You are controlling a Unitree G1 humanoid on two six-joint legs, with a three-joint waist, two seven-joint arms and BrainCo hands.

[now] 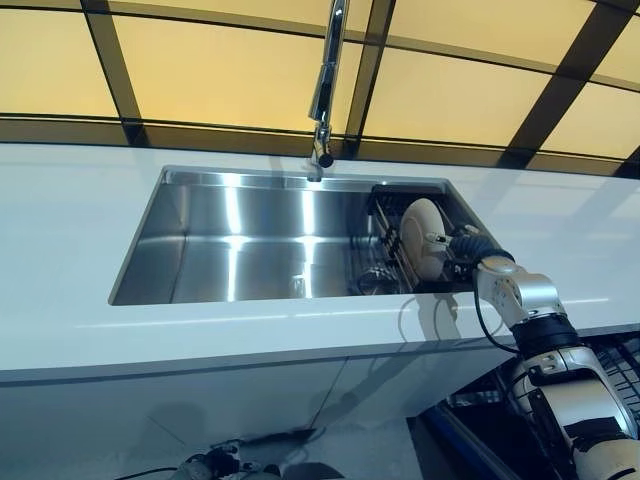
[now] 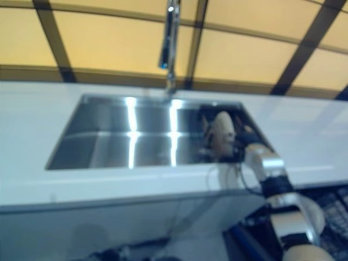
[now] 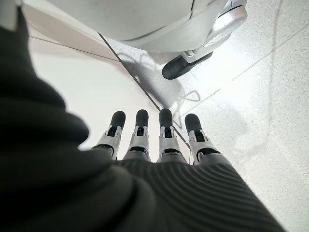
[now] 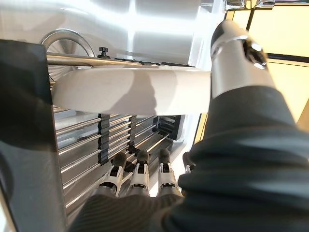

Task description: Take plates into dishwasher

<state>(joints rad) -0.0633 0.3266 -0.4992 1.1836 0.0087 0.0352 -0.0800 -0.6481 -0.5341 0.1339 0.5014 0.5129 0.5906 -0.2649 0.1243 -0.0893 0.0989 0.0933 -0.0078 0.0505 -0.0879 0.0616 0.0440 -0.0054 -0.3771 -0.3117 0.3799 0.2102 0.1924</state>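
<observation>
One plate point(image 1: 422, 238), pale, on edge in rack point(image 1: 385, 262) at sink's point(image 1: 200, 240) 3 o'clock end; right hand point(image 1: 462, 250) open at its rim. Faucet point(image 1: 326, 85) at 12. Left hand point(image 3: 159, 140), fingers straight, over floor point(image 3: 260, 96).

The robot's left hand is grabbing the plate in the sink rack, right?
Not quite: it is the right hand at the plate in the rack, as the left eye view shows. The left hand hangs low, holding nothing.
</observation>
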